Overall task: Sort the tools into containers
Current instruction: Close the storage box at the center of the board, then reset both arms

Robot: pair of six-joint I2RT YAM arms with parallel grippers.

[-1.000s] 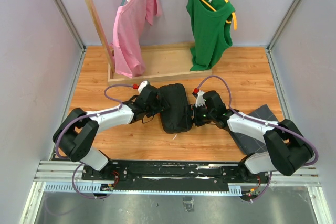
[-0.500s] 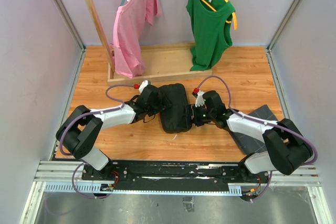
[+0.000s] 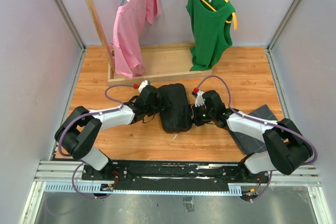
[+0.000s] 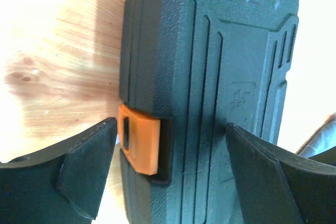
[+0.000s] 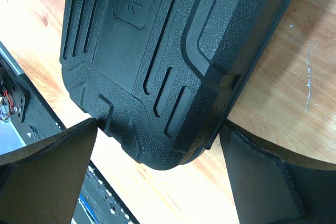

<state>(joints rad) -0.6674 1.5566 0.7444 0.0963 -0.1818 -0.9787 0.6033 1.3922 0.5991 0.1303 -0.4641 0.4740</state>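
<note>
Right wrist: shows closed tool case [image 5: 157, 51], embossed mark [image 5: 131, 3] upper left unreadable, right gripper [image 5: 160, 124] jaws open astride it; left gripper [image 4: 170, 127] jaws open, flanking orange latch [image 4: 139, 145].

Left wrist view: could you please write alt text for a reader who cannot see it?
A closed black tool case lies on a wooden table, its orange latch facing the camera. The left gripper is open, one dark finger at each lower corner of the picture, the latch between them.
</note>
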